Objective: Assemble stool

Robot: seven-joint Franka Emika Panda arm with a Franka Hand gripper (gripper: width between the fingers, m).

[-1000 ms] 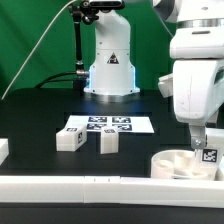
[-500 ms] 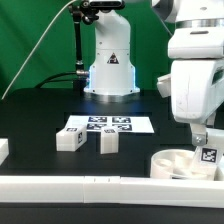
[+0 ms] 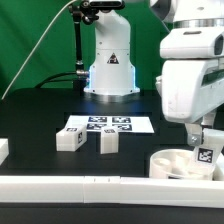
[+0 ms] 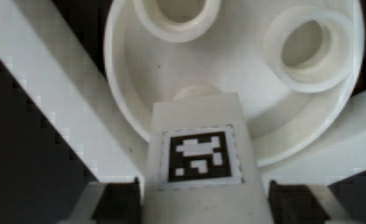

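My end effector (image 3: 205, 150) pinches a tagged leg (image 3: 207, 156) over the seat (image 3: 172, 163); two loose legs (image 3: 69, 139) (image 3: 108, 142) lie near the marker board (image 3: 105, 125).

Glossy white arm (image 3: 108, 55), blue light glowing round its base, black triangular mark in front, black joint on top, thin black cable (image 3: 38, 47) trailing; the gripper (image 3: 204, 146) has dark grey fingers (image 4: 112, 205).

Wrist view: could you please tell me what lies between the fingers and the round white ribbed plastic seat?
A short blocky white plastic leg bearing a black-and-white square tag, flanked by the fingers, lies over the seat; the wrist view shows it.
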